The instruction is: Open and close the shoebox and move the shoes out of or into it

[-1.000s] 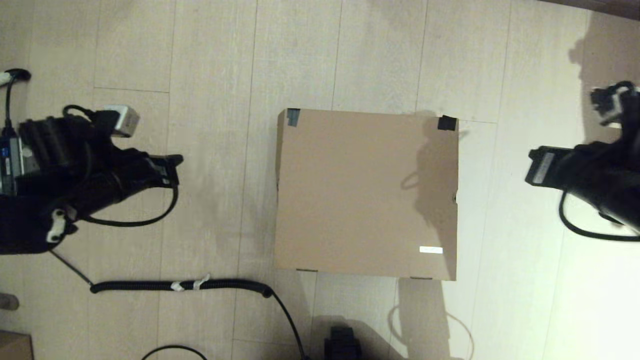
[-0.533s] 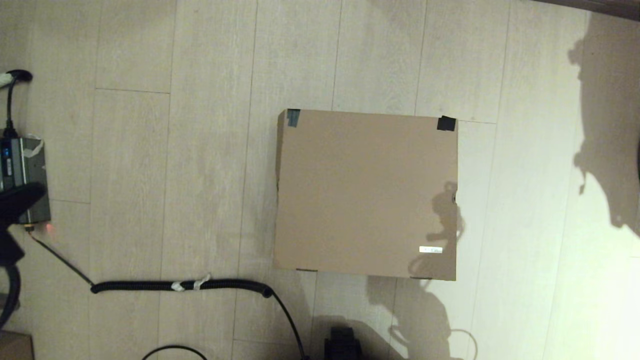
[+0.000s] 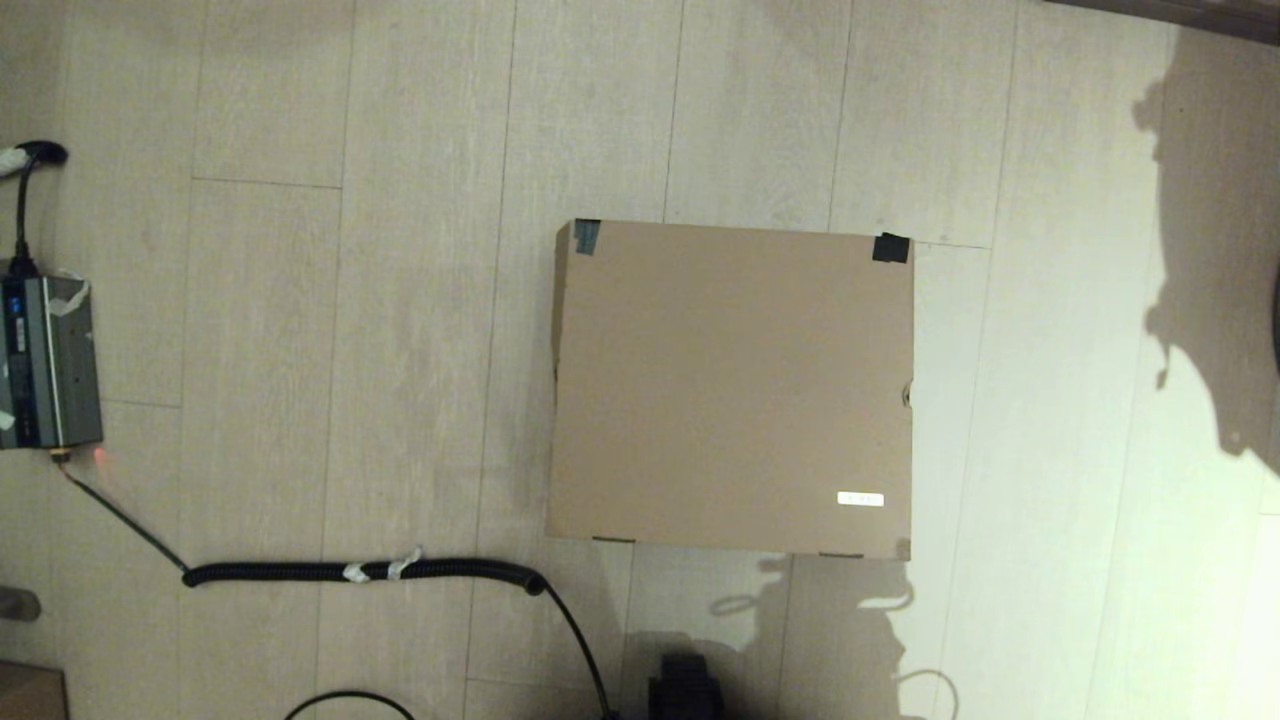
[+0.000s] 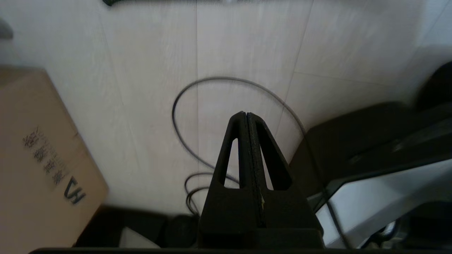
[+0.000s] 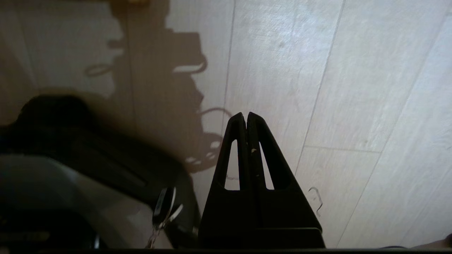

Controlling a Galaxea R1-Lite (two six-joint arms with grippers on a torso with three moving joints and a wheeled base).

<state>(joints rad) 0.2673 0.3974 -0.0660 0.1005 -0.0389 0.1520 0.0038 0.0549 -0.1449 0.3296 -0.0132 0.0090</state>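
The brown cardboard shoebox (image 3: 732, 385) lies shut on the floor in the middle of the head view, with dark tape at its two far corners and a small white label near its front right corner. The shoes are hidden. Neither arm shows in the head view. In the left wrist view my left gripper (image 4: 246, 113) is shut with nothing in it, hanging over bare floor and a thin cable. In the right wrist view my right gripper (image 5: 246, 114) is shut and empty too, above floor planks beside the robot's base.
A grey power unit (image 3: 45, 362) sits at the far left, and a black coiled cable (image 3: 360, 571) runs from it across the floor in front of the box. Another brown printed box (image 4: 39, 165) shows in the left wrist view. The robot's dark base (image 3: 685, 685) is at the near edge.
Both arms have pulled back out of the head view: they flanked the box a second ago, only a bit of the left one remained half a second ago. The box has not moved.
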